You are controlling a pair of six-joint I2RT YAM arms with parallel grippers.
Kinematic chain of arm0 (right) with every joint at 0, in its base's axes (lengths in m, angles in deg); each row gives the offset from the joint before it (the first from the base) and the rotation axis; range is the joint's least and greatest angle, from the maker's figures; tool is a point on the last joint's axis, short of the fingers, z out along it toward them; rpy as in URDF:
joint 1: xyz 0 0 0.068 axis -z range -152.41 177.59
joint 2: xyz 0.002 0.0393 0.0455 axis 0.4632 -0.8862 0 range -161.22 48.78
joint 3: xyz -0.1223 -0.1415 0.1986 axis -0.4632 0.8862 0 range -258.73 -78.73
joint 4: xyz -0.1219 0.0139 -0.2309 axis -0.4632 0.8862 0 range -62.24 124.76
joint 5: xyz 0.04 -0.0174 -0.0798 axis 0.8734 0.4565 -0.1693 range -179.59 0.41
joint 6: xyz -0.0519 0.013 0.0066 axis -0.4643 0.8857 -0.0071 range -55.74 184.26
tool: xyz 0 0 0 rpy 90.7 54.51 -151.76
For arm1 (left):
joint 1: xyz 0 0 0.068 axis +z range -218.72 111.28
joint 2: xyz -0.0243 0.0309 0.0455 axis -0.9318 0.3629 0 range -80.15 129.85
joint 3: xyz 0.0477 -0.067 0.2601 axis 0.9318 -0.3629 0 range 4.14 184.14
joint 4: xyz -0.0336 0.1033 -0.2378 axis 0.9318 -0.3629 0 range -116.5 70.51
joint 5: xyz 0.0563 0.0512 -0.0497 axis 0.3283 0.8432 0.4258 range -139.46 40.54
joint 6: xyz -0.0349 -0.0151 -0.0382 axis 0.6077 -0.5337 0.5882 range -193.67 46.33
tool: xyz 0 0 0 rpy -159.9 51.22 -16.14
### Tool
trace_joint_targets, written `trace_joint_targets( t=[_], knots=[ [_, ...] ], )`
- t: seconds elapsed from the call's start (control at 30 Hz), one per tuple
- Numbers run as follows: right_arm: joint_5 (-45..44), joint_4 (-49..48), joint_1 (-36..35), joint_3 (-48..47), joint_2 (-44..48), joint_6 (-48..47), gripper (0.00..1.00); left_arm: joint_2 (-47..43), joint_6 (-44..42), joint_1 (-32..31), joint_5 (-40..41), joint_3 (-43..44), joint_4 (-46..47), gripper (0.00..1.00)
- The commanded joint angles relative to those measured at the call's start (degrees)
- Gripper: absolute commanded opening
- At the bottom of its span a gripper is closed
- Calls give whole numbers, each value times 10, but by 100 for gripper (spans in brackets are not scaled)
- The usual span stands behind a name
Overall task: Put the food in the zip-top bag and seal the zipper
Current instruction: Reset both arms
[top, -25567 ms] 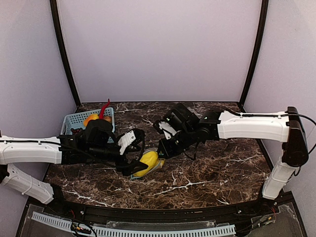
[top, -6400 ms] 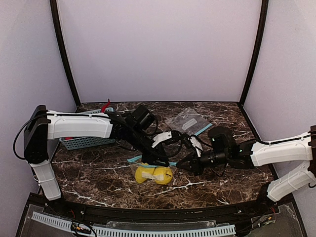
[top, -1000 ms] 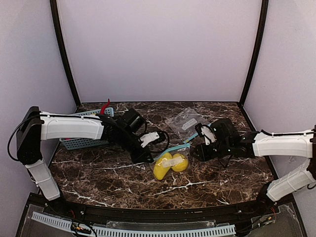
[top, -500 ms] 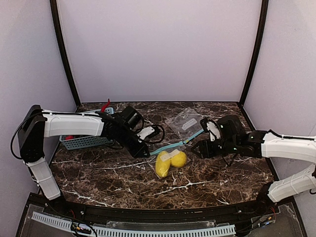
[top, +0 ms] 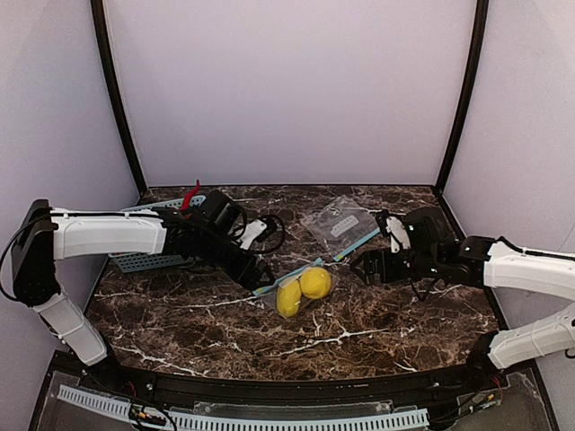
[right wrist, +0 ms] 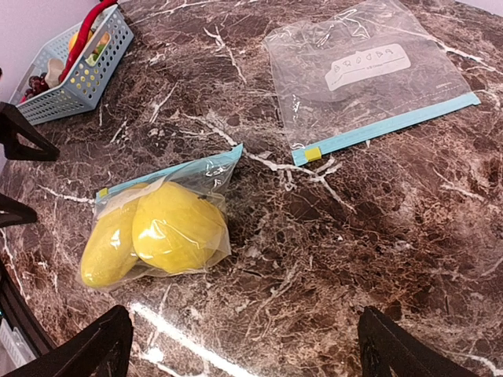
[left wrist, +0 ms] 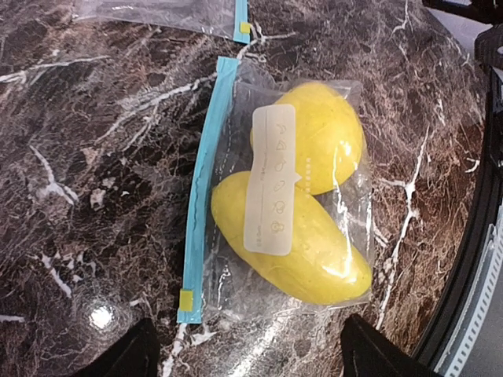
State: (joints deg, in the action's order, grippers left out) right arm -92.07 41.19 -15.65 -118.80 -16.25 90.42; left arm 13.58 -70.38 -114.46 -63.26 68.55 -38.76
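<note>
Two yellow lemons (top: 303,289) lie inside the clear zip-top bag (left wrist: 236,290), which rests flat on the marble table with its white label (left wrist: 271,181) facing up. The teal zipper (left wrist: 203,188) runs straight along the bag's back edge, and no gap shows in it. My left gripper (top: 256,269) hangs open just left of the bag, holding nothing. On the bag's right, a short way off, my right gripper (top: 359,267) is also open and empty. The right wrist view shows the bag (right wrist: 157,228) lying apart from both sets of fingers.
A second, empty zip-top bag (top: 340,222) lies flat behind the filled one. A teal basket (right wrist: 75,78) with a red chili (top: 190,196) and other food stands at the back left, partly behind my left arm.
Both grippers have opened and let go of the bag. The left one drew back to the left, the right one to the right. The bag with the lemons has settled on the table.
</note>
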Motion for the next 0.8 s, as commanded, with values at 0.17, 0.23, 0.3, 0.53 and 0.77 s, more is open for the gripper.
trace_joint_targets(
  t=[0.17,0.23,0.3,0.53,0.77],
  knots=[
    [19,6,49,8,-12,-8,99,-122,85,68,39,-90,56,87],
    [29,7,69,13,-13,-10,99,-164,104,92,52,-114,59,88],
    [46,9,91,19,-11,-15,99,-199,121,120,62,-140,62,89],
    [84,21,190,42,28,-42,99,-322,159,252,91,-217,57,98],
    [94,50,269,50,85,-71,98,-399,127,386,50,-203,-20,99]
  ],
)
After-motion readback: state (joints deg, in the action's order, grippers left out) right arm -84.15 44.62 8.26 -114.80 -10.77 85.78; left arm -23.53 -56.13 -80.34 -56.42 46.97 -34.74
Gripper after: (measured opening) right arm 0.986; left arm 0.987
